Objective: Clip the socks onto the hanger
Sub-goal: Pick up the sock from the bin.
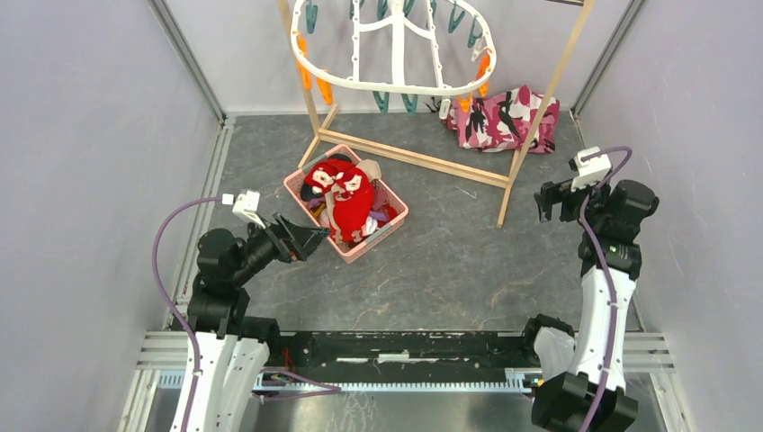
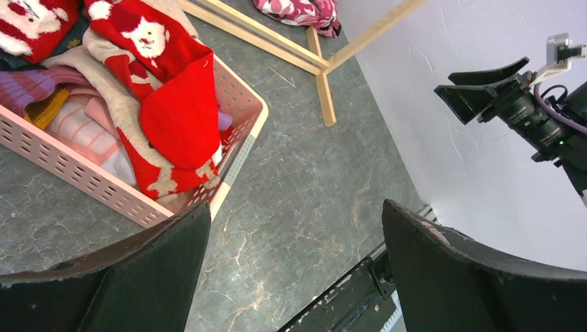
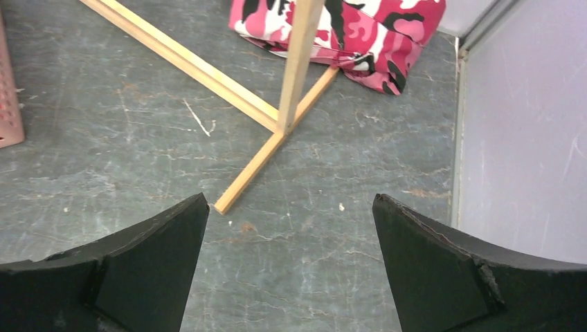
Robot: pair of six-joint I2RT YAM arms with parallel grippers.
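Note:
The socks (image 1: 346,200), mostly red with white patterns plus beige and pink ones, lie heaped in a pink basket (image 1: 382,232) on the floor mat. The left wrist view shows a red sock (image 2: 180,117) lying on the heap inside the basket. The hanger (image 1: 387,87), a white oval frame with orange and teal pegs, hangs at the back from the wooden rack. My left gripper (image 1: 315,238) (image 2: 296,205) is open and empty, just left of the basket's near corner. My right gripper (image 1: 551,200) (image 3: 289,196) is open and empty, off to the right near the rack's foot.
A light wooden rack (image 1: 409,157) (image 3: 297,62) stands behind the basket, its base bars on the mat. A pink, black and white patterned cloth (image 1: 504,117) (image 3: 360,28) lies at the back right. Grey walls close in on both sides.

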